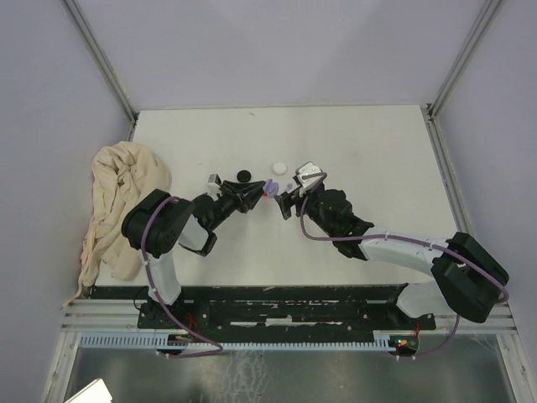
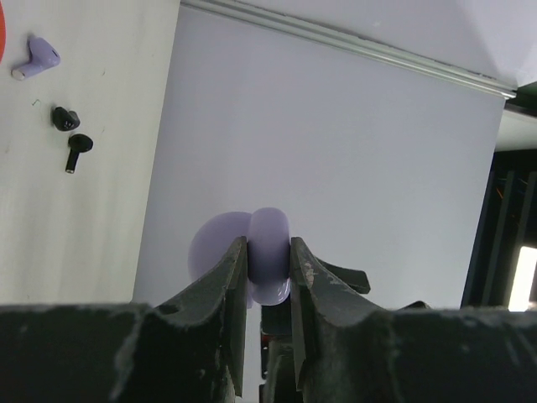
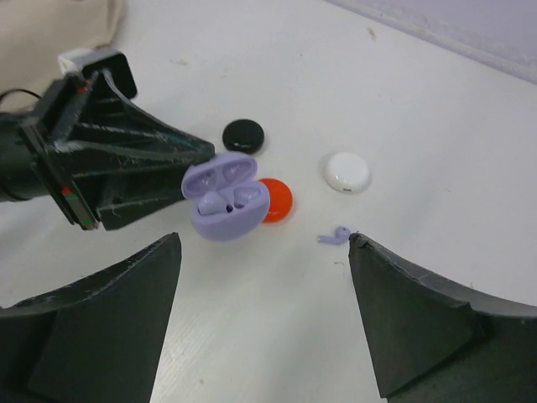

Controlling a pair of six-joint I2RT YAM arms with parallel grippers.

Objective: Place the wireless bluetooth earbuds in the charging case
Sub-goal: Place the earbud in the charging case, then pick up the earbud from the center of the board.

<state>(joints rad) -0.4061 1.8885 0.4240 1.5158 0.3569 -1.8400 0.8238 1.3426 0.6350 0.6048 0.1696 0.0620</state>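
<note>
left jaws: clamped tight on the lilac charging case [image 3: 222, 197], gripping its rounded shell edge-on
charging case: lid up, wells facing the right wrist camera, mid-desk between the two arms; something pale sits in the base, cannot tell if a bud is seated
right jaws: spread wide, nothing held, hovering well above the desk [image 3: 436, 92] facing the case
lilac earbud [image 3: 334, 237]: loose on the desk, close in view to one tip of the right jaws, apart from the case
black earbuds [image 2: 77, 149]: loose on the desk near the lilac one, not the match for this case
red disc [image 3: 275, 200]: just behind the case, overlapping it in view; contact unclear
black disc [image 3: 244, 134], white disc [image 3: 347, 171]: further back, apart from each other
cloth [image 1: 117, 201]: bunched at the left desk edge, out of the way
risk, pick: bud is tiny and the stem thin; an off-centre pinch likely flicks or rolls it away
risk, hold: the grip is on a curved, slick shell; a downward push on insertion could twist the case or pop it out
risk, crowding: the two jaws work very close together; an approach could hit the left fingers or knock the lid shut
risk, fit: a bud gripped crooked would not drop into its well, likely perching on the rim
</note>
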